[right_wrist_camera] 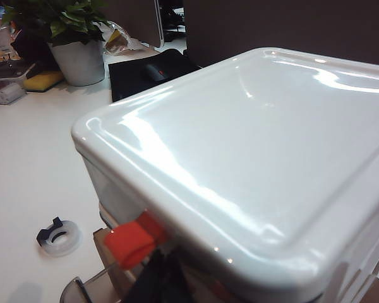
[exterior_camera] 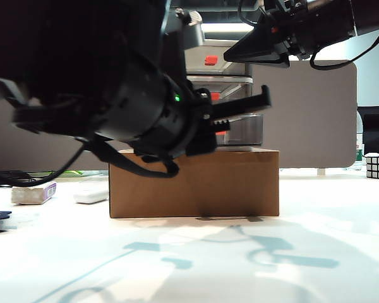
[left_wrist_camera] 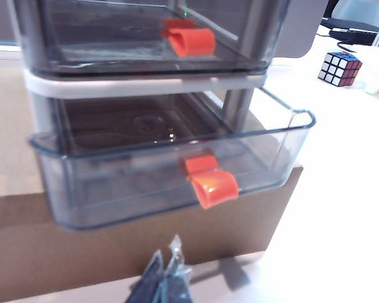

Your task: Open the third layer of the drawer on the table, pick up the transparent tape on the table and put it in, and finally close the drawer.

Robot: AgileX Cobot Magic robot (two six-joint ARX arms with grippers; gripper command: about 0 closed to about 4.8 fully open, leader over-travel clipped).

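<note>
L gripper (left_wrist_camera: 164, 281) fingers together, empty, just below the third layer (left_wrist_camera: 170, 183), pulled out. R gripper (exterior_camera: 256, 53) above the drawer (right_wrist_camera: 259, 158) top; shut, empty. Transparent tape (right_wrist_camera: 59, 237) well off, on table (right_wrist_camera: 25, 164).

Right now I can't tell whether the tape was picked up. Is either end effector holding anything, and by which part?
The left end effector is shut on nothing; the transparent tape lies untouched. The right end effector holds nothing.
</note>
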